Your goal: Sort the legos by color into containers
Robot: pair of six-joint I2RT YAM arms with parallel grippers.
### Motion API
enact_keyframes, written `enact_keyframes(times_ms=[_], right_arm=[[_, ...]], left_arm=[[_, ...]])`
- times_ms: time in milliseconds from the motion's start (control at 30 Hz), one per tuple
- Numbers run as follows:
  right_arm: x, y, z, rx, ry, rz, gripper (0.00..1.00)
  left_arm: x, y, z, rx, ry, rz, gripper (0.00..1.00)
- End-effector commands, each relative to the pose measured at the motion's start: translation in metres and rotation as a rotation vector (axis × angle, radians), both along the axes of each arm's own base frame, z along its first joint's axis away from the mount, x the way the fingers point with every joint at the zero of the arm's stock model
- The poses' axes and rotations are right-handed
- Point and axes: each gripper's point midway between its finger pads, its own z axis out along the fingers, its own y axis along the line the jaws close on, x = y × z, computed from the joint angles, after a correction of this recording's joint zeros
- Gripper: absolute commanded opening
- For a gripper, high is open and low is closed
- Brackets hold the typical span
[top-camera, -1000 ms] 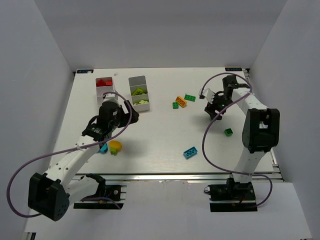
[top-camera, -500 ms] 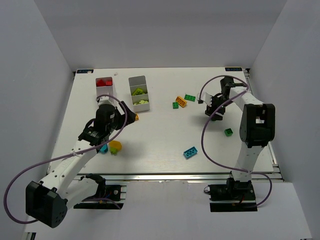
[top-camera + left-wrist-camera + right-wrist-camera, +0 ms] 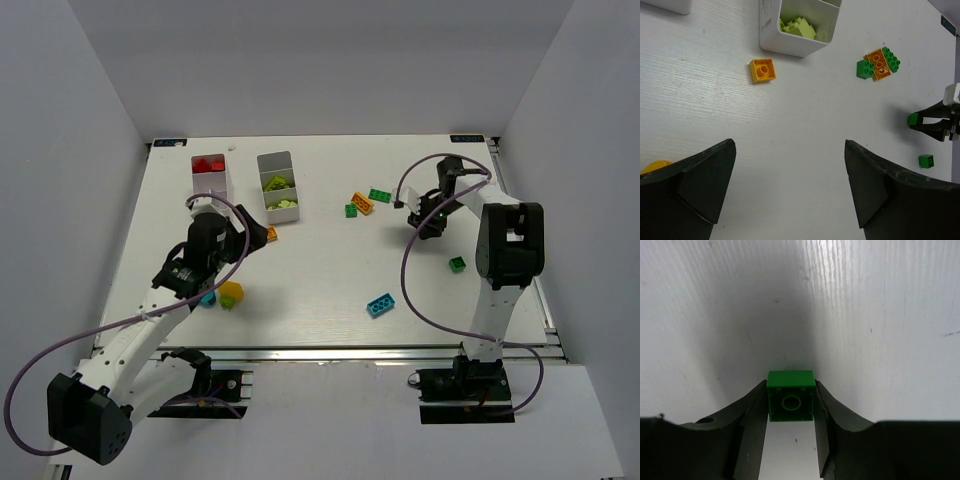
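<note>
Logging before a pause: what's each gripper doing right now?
Left gripper: open, empty.
Right gripper: closed on a green lego brick.

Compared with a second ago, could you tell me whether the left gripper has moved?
Yes. In the top view the left gripper has drawn back toward its own base, away from the white plastic tray of lime bricks.

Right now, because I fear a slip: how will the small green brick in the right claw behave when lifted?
The green brick looks rigid, unlikely to deform. Its hollow underside suggests it is light. Flat sides sit flush between the right claw's fingers, so it probably holds without twisting.
</note>
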Motion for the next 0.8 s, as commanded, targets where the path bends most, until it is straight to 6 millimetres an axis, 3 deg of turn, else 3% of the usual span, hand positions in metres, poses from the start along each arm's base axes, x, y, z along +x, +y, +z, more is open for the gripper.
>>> enact_keyframes(times_ms=[0,133,267,300,333,367,400,433,467,500,533,567,600,633,667,700,733,767], right_arm=[[0.009,0.033,0.045,0.131,-0.065,0.035,0.2],[0.007,0.103,0.099,0.326,-0.083,0.053,0.1],[0.016,0.195,0.164,0.539,-0.156,0.087,0.1],[0.01,0.223,0.175,0.581,-0.16,0.109,0.1],[0.014,0.241,0.185,0.621,-0.173,0.083,0.09],[0.033,0.259,0.21,0.698,-0.237,0.003,0.09],[0.03,0.283,0.221,0.739,-0.256,0.01,0.09],[0.042,0.293,0.224,0.753,-0.298,-0.048,0.08],[0.055,0.309,0.252,0.849,-0.357,-0.106,0.07],[0.056,0.328,0.262,0.887,-0.387,-0.122,0.06],[0.065,0.34,0.254,0.895,-0.387,-0.147,0.06],[0.07,0.348,0.26,0.915,-0.403,-0.159,0.06],[0.073,0.362,0.285,0.972,-0.425,-0.158,0.06],[0.081,0.372,0.268,0.969,-0.402,-0.175,0.05],[0.086,0.379,0.27,0.981,-0.415,-0.205,0.04],[0.093,0.384,0.285,1.026,-0.427,-0.238,0.01],[0.105,0.386,0.27,1.015,-0.43,-0.295,0.0],[0.108,0.389,0.27,1.025,-0.43,-0.317,0.0]], left_arm=[[-0.004,0.007,0.001,0.004,-0.004,0.029,0.98],[-0.005,0.01,-0.001,0.011,0.0,0.035,0.98],[-0.006,0.01,-0.001,0.009,0.001,0.038,0.98],[-0.007,0.01,-0.002,0.009,0.006,0.039,0.98],[-0.008,0.011,0.0,0.006,0.001,0.04,0.98],[-0.009,0.01,0.001,0.0,0.0,0.041,0.98],[-0.009,0.011,0.003,-0.007,-0.005,0.047,0.98],[-0.011,0.011,0.008,-0.02,-0.02,0.048,0.98],[-0.012,0.012,0.01,-0.032,-0.024,0.055,0.98],[-0.013,0.013,0.01,-0.037,-0.027,0.062,0.98],[-0.015,0.015,0.011,-0.04,-0.032,0.07,0.98],[-0.018,0.017,0.014,-0.05,-0.04,0.078,0.98],[-0.019,0.02,0.014,-0.047,-0.041,0.09,0.98],[-0.021,0.021,0.015,-0.048,-0.044,0.097,0.98],[-0.025,0.024,0.016,-0.05,-0.045,0.103,0.98],[-0.027,0.025,0.017,-0.052,-0.047,0.108,0.98],[-0.028,0.027,0.018,-0.053,-0.048,0.119,0.98],[-0.032,0.03,0.019,-0.058,-0.049,0.125,0.98]])
